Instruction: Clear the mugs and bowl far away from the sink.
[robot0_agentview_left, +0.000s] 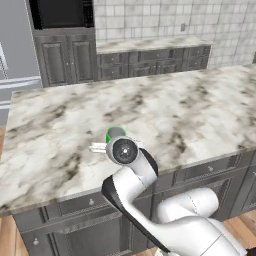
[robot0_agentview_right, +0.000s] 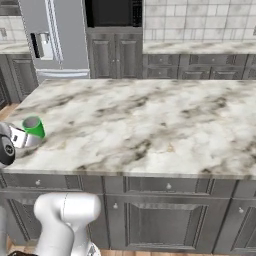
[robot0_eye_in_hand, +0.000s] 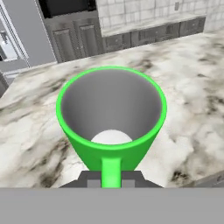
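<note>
A bright green mug (robot0_eye_in_hand: 111, 114) fills the hand view, its grey inside facing the camera. Its green handle (robot0_eye_in_hand: 111, 173) runs down between my two dark finger tips. My gripper (robot0_eye_in_hand: 111, 180) is shut on that handle. From the left base, the green mug (robot0_agentview_left: 115, 133) peeks out just behind my wrist, over the front part of the marble counter (robot0_agentview_left: 190, 110). The right base camera has the green mug (robot0_agentview_right: 33, 126) at the counter's front left, with my gripper (robot0_agentview_right: 22, 137) beside it. The bowl and the sink are out of view.
The marble counter (robot0_agentview_right: 150, 125) stretches wide to the right and back. Dark grey cabinets (robot0_agentview_left: 150, 60) line the far wall under a tiled backsplash. A steel fridge (robot0_agentview_right: 55, 40) stands at the back left, next to a dark oven (robot0_agentview_right: 112, 12).
</note>
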